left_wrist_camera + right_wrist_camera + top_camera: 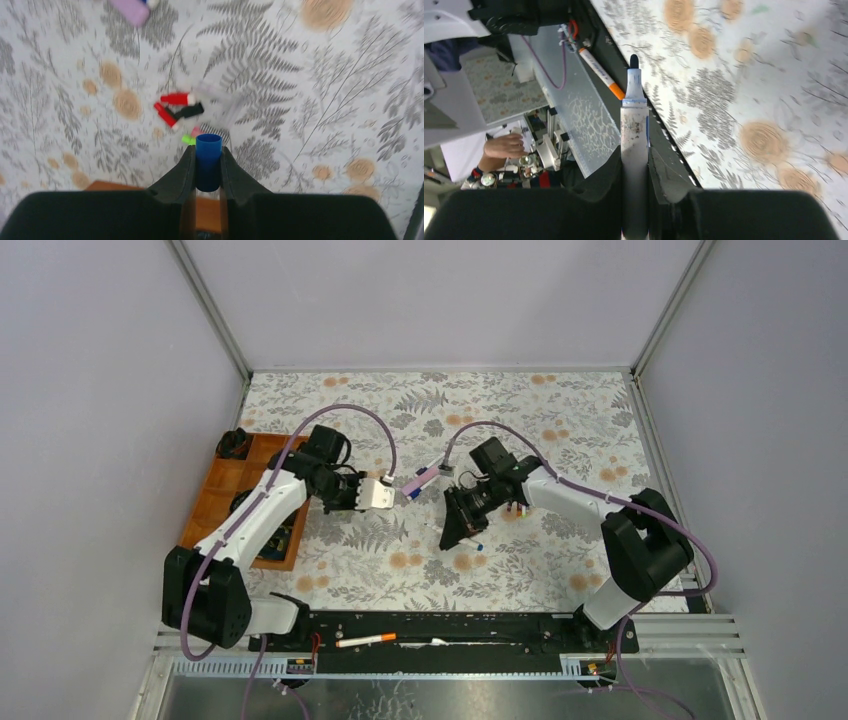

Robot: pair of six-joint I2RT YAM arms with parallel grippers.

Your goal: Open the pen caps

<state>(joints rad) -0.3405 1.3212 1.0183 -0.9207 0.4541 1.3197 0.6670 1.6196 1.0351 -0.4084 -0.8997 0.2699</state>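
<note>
Nearest the arm bases, an orange-ended pen [365, 640] lies on the black rail [500, 625]. The right wrist view also shows a person's hand [504, 146] beyond that rail, which the overhead view does not.

Further in, the right gripper [634, 155] is clenched on a white pen [634, 125]. The pen is uncapped, its blue collar and dark tip bare, and it is held above the floral cloth [560, 420].

Opposite, the left gripper [208, 156] pinches the blue cap [208, 150], apart from that pen, with the wooden tray [215, 505] beside it.

The left wrist view shows the loose caps [177, 98] lying beyond on the cloth: red, black, green and pink.

Farthest, the pink highlighter [425, 478] lies between the two grippers.
</note>
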